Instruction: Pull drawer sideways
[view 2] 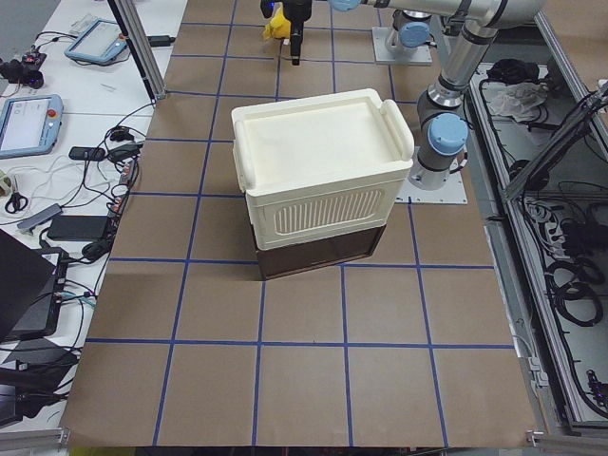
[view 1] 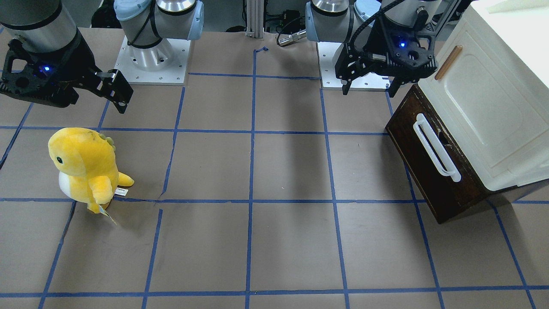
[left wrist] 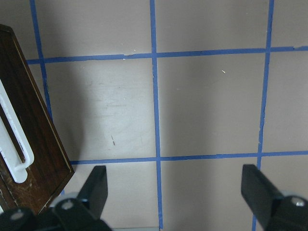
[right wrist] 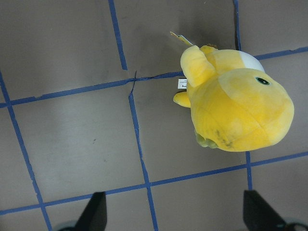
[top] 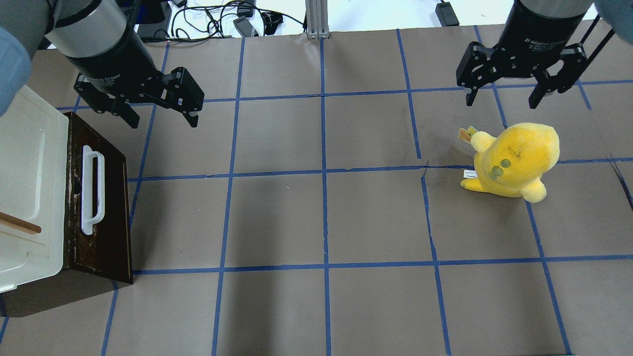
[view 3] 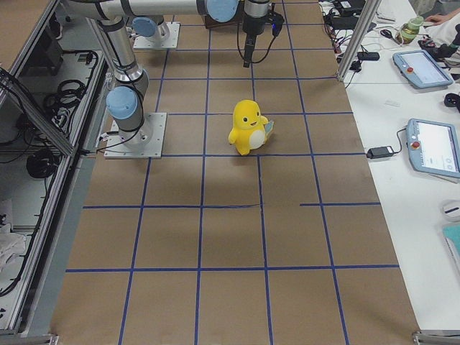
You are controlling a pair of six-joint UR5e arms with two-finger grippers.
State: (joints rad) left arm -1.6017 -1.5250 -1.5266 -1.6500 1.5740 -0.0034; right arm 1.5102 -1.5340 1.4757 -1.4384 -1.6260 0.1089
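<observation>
The drawer (top: 106, 198) has a dark brown front panel and a long white bar handle (top: 92, 190). It sits under a cream-white cabinet (top: 24, 163) at the table's left end, and none of its inner walls show. It also shows in the front view (view 1: 429, 171) and in the left wrist view (left wrist: 29, 139). My left gripper (top: 163, 121) is open and empty. It hovers above the table just beyond the far end of the drawer front and touches nothing. My right gripper (top: 501, 102) is open and empty, and hangs above the table behind a yellow plush (top: 514, 158).
The yellow plush dinosaur (view 1: 85, 167) stands on the right half of the table, under my right gripper's camera (right wrist: 236, 106). The cabinet door (view 1: 484, 103) has a small wooden handle (view 1: 448, 62). Blue tape lines grid the brown table surface (top: 321, 217).
</observation>
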